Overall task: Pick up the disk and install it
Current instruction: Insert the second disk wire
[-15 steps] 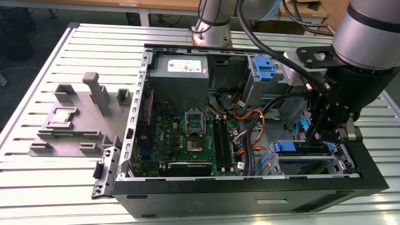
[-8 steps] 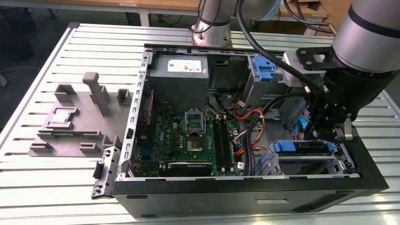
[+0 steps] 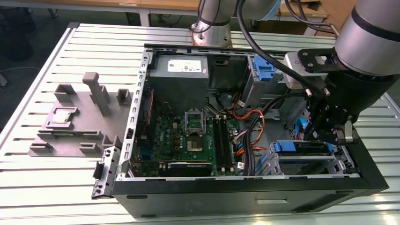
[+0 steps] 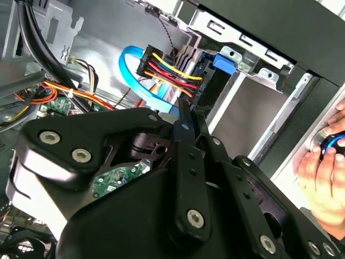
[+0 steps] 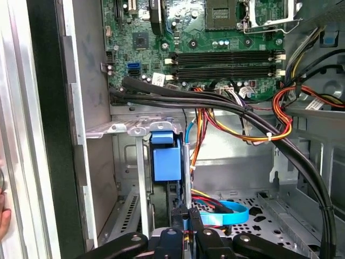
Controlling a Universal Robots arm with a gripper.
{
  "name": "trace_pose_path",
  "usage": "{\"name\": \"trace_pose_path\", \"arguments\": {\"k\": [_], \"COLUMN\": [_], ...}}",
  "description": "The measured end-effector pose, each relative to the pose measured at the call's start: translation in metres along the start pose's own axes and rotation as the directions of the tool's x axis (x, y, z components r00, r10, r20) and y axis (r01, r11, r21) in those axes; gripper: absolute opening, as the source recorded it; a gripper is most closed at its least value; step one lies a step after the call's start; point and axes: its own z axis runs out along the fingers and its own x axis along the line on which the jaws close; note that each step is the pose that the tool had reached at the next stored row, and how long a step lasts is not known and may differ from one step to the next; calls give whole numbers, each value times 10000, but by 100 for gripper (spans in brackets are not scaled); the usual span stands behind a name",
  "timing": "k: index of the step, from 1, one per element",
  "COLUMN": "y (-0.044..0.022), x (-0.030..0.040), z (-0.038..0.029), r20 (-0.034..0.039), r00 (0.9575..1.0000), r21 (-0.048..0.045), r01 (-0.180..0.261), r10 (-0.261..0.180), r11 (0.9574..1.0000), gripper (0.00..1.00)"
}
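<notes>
i have the claw [image 3: 329, 133] down inside the open computer case [image 3: 250, 190], its fingers [image 5: 186, 224] drawn narrow on the disk [image 5: 167, 162], which stands on edge in the drive bay [image 3: 306, 161] right under the claw. a person's hand [image 4: 323, 178] rests outside the case wall.

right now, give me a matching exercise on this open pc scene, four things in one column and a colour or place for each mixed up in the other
Things:
1. motherboard
2. flat data cable
3. fixture block
4. end effector

Colour or place:
a. light blue
b. over the drive bay at the exterior view's right
c. green
d. grey, outside the computer case, on the slatted table

Pairs: 1-c, 2-a, 3-d, 4-b
</notes>
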Motion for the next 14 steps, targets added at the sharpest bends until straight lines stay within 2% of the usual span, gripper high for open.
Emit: {"name": "trace_pose_path", "arguments": {"k": [2,5,9,14], "y": [-1,-4,-15,-20], "x": [8,25,45,110], "z": [1,6,15,23], "r20": [121,196,203,217], "r00": [9999,9998,9997,9997], "r21": [-12,-18,-22,-26], "r01": [-17,-38,-105,-127], "r10": [17,38,105,128], "r11": [10000,10000,9999,9999], "gripper": [16,16,16,16]}}
